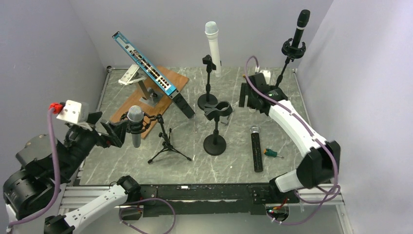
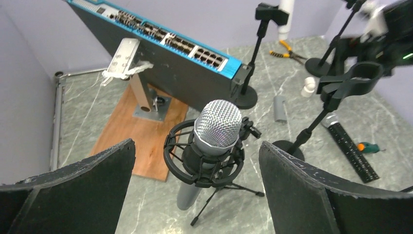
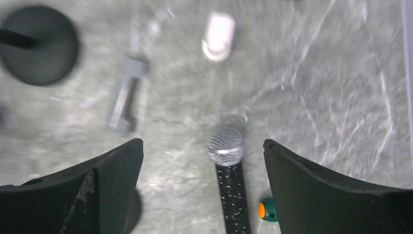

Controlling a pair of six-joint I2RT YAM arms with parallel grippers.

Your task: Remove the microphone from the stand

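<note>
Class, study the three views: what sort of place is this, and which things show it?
Likely a robot test cell: plain walls box in the table, a left arm and right arm stand at its near edge, with microphone stands and a network switch as props.

Legible markings: none.

The network switch (image 2: 160, 41) has small pale marks along its blue port face, too fine to read. On the microphone (image 2: 217, 124) just in front of the switch, no lettering can be made out. The black handheld microphone (image 3: 233, 195), lying on the counter well to the right of the switch, shows only blurred speckles.
</note>
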